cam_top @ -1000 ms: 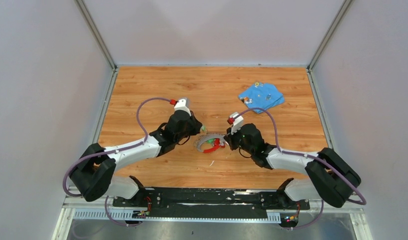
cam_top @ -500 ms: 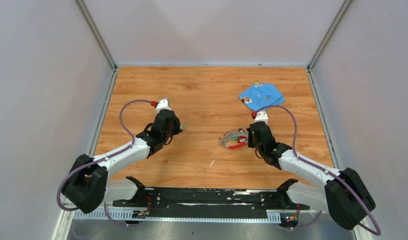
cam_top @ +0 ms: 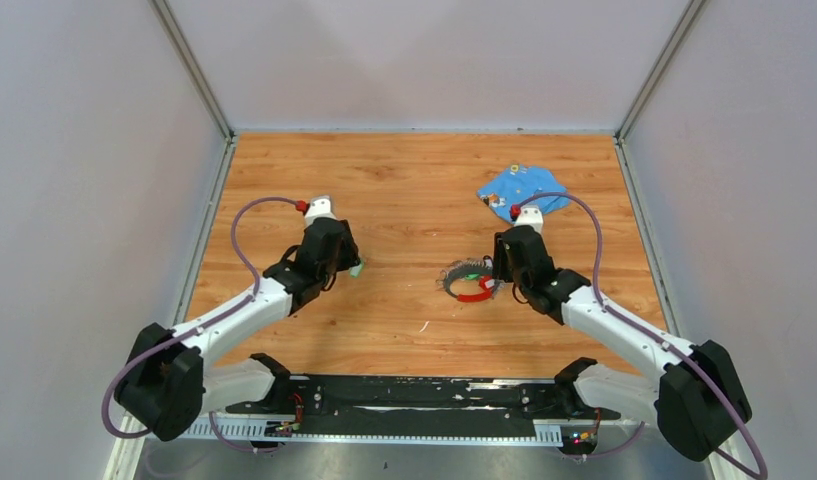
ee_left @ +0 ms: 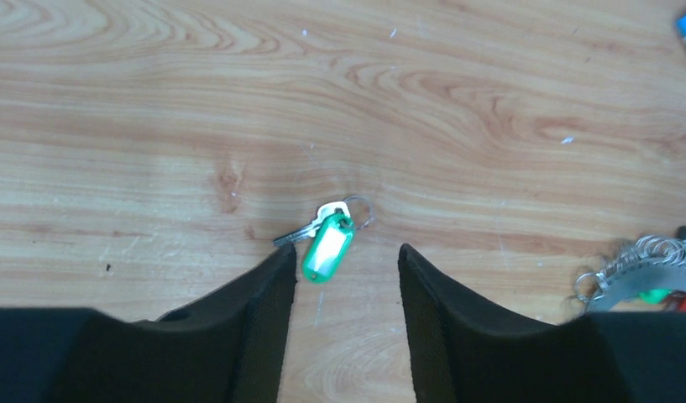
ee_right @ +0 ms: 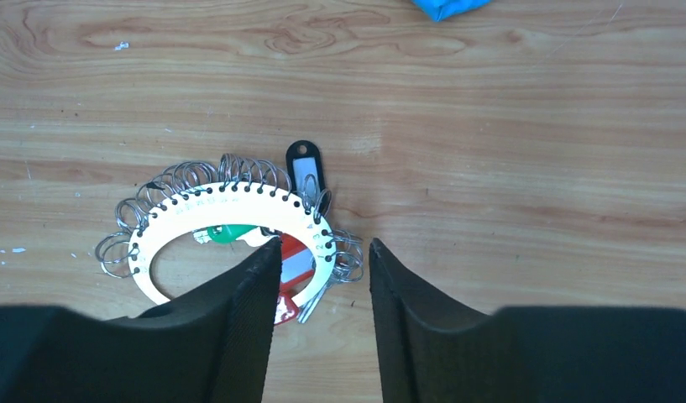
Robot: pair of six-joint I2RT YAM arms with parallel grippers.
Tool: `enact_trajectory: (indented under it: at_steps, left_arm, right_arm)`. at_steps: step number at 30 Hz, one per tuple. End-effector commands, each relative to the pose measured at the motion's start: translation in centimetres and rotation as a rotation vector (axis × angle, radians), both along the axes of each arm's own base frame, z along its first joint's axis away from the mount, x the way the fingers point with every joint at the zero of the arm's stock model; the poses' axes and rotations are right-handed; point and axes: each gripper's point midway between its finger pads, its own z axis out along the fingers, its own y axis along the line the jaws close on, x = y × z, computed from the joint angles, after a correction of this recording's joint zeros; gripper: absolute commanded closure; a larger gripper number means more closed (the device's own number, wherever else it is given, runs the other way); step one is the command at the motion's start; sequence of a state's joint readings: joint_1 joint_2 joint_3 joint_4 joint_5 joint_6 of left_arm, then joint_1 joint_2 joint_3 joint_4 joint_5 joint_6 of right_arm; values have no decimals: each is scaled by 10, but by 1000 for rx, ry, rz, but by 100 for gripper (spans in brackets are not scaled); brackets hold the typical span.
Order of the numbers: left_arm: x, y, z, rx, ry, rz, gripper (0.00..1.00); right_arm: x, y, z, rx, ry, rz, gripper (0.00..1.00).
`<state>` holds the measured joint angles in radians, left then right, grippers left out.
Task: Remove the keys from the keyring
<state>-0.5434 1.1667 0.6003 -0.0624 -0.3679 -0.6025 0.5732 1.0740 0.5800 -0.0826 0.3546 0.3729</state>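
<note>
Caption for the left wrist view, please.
Left hand open above a loose green-tagged key on the wooden table; the keyring peeks in at the right edge.

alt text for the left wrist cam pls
A green-tagged key lies off the ring on the wooden table, between the tips of the open left gripper. The keyring with its small rings peeks in at the right edge.

Glossy plastic key tag on smooth wooden table
</note>
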Motion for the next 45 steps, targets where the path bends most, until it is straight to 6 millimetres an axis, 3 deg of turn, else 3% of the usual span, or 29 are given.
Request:
enact_trajectory:
  at_steps: [1, 4, 5, 6, 7, 12, 16, 19, 25, 45]
  left_arm:
    - [5, 7, 40, 32, -77, -16, 42]
    - [3, 0, 64, 34, -95, -85, 28]
    - [3, -4, 74, 33, -107, -113, 14]
    - [2, -8, 84, 33, -121, -148, 2]
    - [1, -11, 95, 31, -136, -176, 0]
    - [-3, -26, 137, 26, -191, -305, 0]
    - [-5, -25, 163, 14, -211, -297, 0]
    - [-4, -21, 176, 27, -221, -285, 0]
    - [-6, -20, 184, 26, -236, -284, 0]
    - [-1, -15, 188, 46, -257, -259, 0]
  right_arm:
    - [1, -11, 18, -28, 4, -34, 47]
    - [7, -7, 40, -28, -31, -17, 38]
    - [12, -5, 52, -24, -54, -13, 28]
    - [15, -5, 61, -26, -71, -11, 4]
    - [18, -4, 71, -24, -88, -9, 1]
    - [33, -1, 117, 1, -150, -46, 0]
    - [39, 6, 143, 43, -184, -46, 0]
    - [43, 9, 158, 68, -210, -43, 0]
    - [47, 21, 182, 122, -251, -6, 0]
    - [51, 27, 180, 113, -247, 27, 0]
